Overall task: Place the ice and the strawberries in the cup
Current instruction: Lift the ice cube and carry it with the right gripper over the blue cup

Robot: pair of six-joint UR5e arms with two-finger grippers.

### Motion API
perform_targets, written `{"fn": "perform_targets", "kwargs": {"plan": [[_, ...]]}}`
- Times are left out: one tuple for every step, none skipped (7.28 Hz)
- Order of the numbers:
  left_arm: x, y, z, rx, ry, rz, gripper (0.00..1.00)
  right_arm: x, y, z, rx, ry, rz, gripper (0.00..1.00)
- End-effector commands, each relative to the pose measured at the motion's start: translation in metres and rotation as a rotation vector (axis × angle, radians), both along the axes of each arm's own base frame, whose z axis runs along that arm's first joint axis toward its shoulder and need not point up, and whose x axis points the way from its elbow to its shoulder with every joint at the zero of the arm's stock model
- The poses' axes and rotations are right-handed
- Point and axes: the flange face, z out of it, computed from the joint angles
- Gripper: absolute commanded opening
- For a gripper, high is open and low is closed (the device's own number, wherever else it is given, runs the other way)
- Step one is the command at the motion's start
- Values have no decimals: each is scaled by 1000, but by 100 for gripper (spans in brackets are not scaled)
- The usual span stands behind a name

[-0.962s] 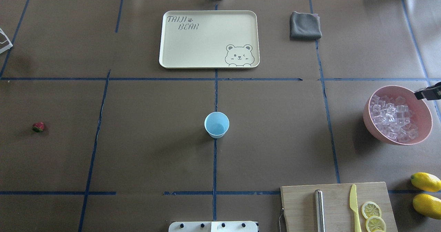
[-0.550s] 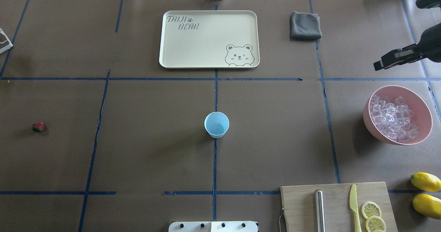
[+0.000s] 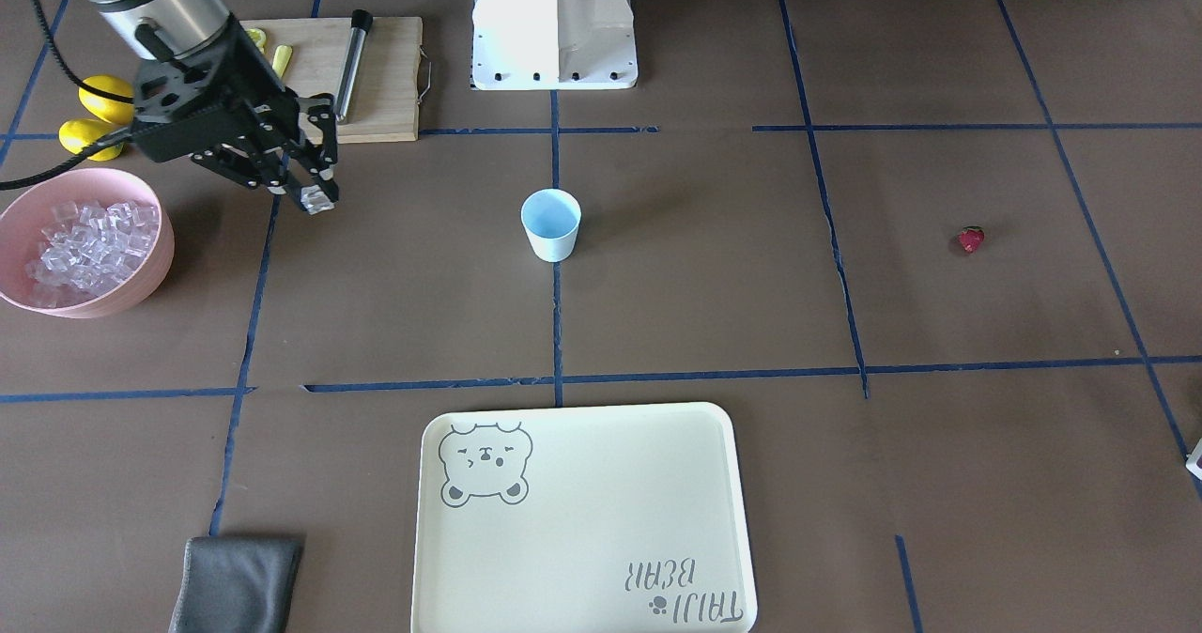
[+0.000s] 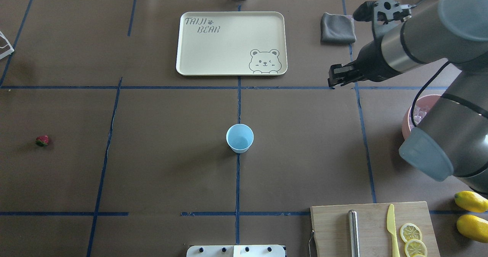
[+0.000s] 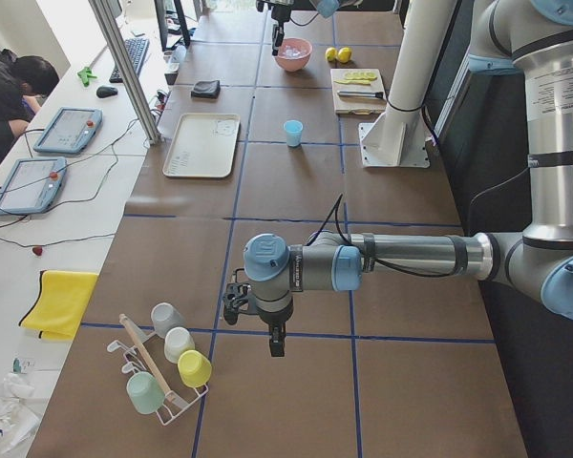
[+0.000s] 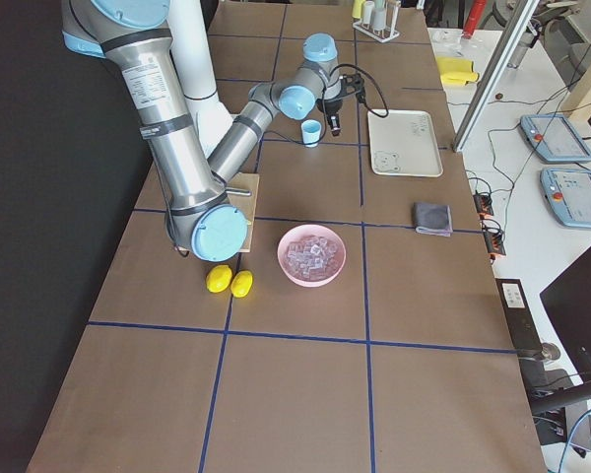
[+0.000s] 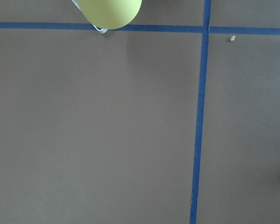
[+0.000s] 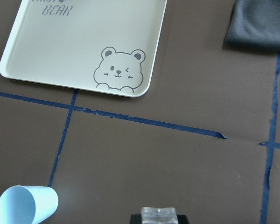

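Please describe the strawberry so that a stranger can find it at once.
Start at the light blue cup in the table's middle. In the overhead view, look far to its left, past a blue tape line. The strawberry lies there alone: small and red, with a green top.

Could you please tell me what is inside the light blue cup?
Nothing: the cup shows a bare floor from overhead. One ice cube is in the right claw; the strawberry lies on the table. Nothing blocks the view in.
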Motion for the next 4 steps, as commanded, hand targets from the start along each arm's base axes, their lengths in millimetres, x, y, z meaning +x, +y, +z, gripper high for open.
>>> {"fn": "perform_targets", "kwargs": {"plan": [[0, 0, 2, -5, 0, 1, 100, -62, 37, -50, -17, 12, 25, 0], [0, 1, 5, -10, 0, 1, 100, -85, 49, -57, -18, 14, 30, 0], [0, 1, 5, -10, 0, 1, 100, -118, 58, -67, -30, 22, 51, 0], [0, 1, 5, -11, 0, 1, 100, -155, 60, -74, -35, 47, 55, 0]]}}
